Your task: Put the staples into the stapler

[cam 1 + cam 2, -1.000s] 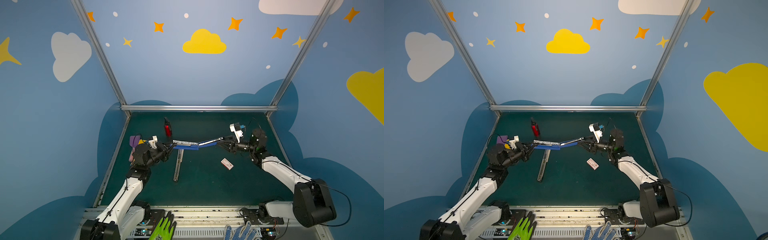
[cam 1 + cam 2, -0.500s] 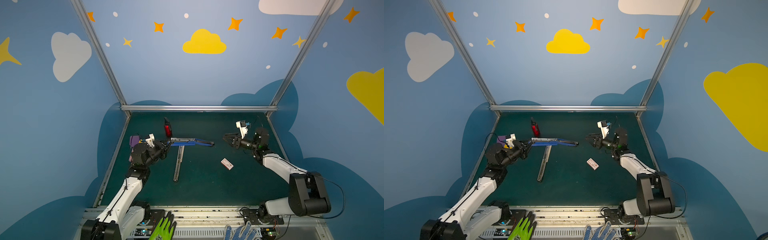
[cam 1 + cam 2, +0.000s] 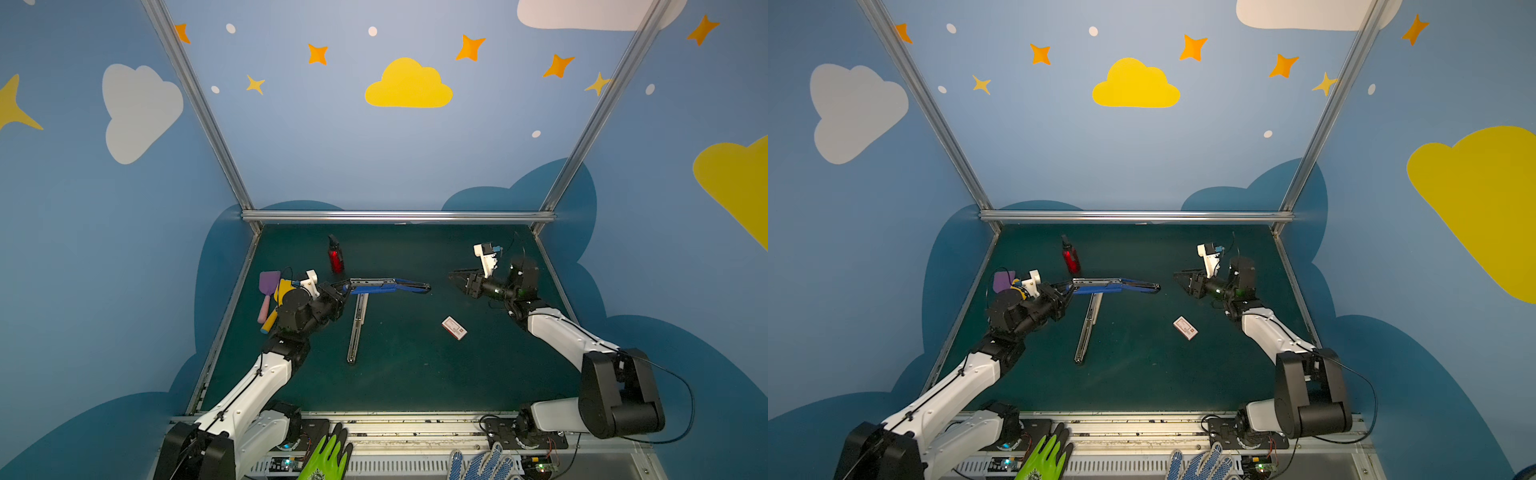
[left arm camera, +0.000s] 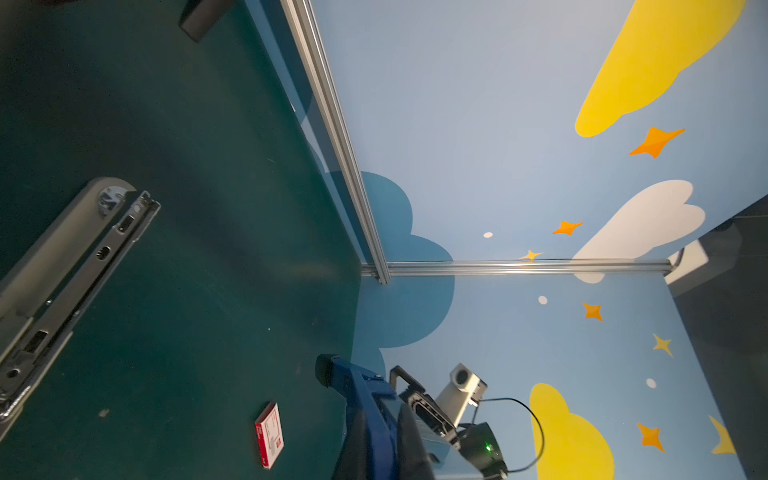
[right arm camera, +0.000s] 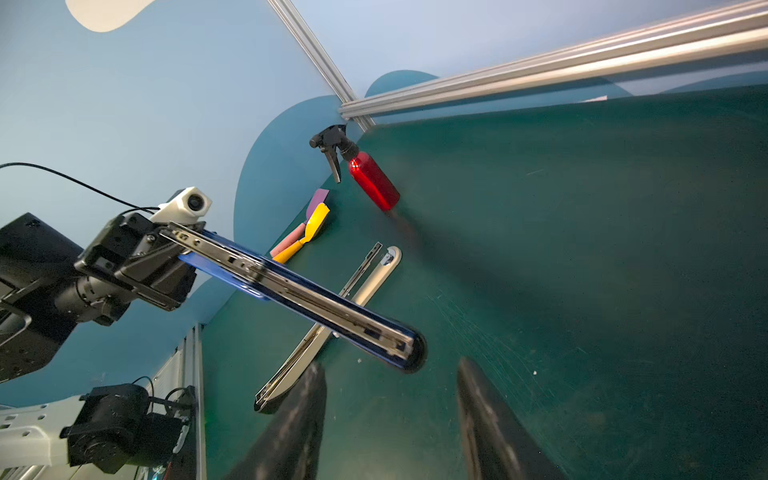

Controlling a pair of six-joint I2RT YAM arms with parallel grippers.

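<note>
Near the stapler (image 3: 386, 286) tip, robot-side, lies the staple box (image 3: 454, 327), closest to the right gripper (image 3: 452, 277), jaws apart, empty; left gripper (image 3: 341, 289) clamps the stapler's rear.

Pale blue walls (image 3: 374, 166) are enclosing a dark green tabletop (image 3: 415, 382) on three sides. A yellow cloud (image 3: 408, 85), a white cloud (image 3: 139, 110), orange stars (image 3: 470, 47) and small white dots (image 3: 372, 31) are decorating the walls, with darker blue cloud shapes (image 3: 490, 199) rising along their base. Silver aluminium rails (image 3: 395, 216) are running up both back corners and along the table's back edge. Soft, even light is falling across the surface.
</note>
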